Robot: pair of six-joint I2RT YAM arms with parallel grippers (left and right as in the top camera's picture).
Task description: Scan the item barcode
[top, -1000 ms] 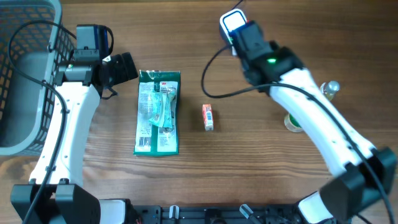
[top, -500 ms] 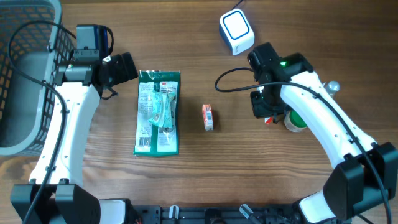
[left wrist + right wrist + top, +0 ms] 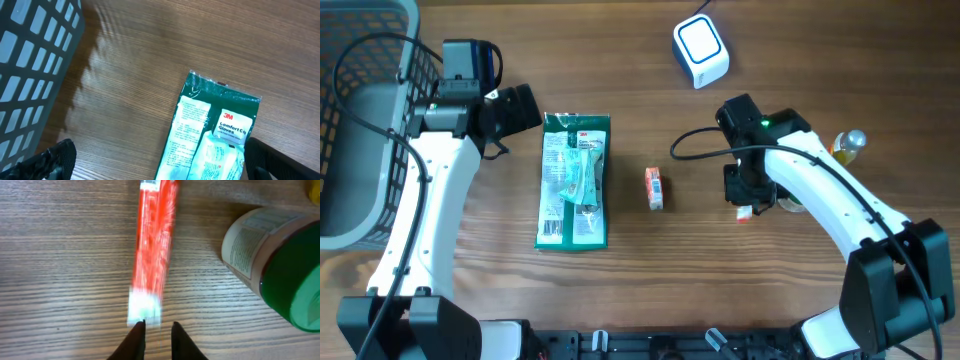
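Note:
A red stick-shaped item with a white end lies blurred on the wood, its white end right at my right gripper. The jaws stand narrowly open, with bare wood showing between them. From overhead, the right gripper points down beside the item's end. The white barcode scanner sits at the back. My left gripper is wide open, with the top of a green glove packet under it. Overhead, the left gripper is at the packet's top left corner.
A green-lidded jar stands just right of the red item, also overhead. A yellow bottle with a silver cap is behind it. A small orange pack lies mid-table. A grey basket fills the left edge.
My right arm has swung from the scanner down to the table beside the jar. Its jaws have begun to open over the red item. The left arm has not moved.

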